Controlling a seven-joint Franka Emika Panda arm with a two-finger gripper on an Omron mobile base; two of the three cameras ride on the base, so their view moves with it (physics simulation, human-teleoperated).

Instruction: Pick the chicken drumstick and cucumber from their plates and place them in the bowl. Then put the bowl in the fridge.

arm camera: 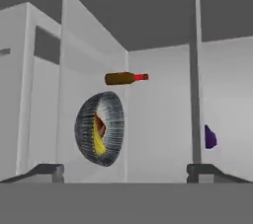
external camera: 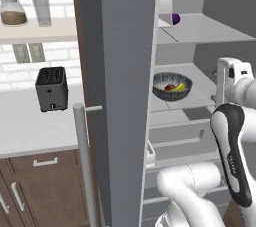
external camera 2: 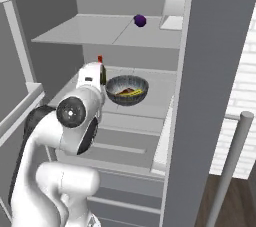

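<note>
Nearest the cameras, the white arm bends up in front of the open fridge, and its gripper is spread wide and empty, the two dark fingertips standing far apart at the bottom of the hand view. In the left base view the fridge door stands edge-on, with its long silver handle in front of it. Beyond the gripper and apart from it, the bowl sits on a middle shelf inside the fridge; the hand view is rolled, so there the bowl looks tipped on its side. Inside it lie the cucumber, a yellow-green strip, and the chicken drumstick, a reddish-brown lump touching it. Behind the bowl a brown bottle with a red cap stands on the same shelf. On the shelf above rests a small purple thing, near a white box. Farther to the left, on the counter, stands a dark toaster, and above it on a wall shelf a jar and a glass.
</note>
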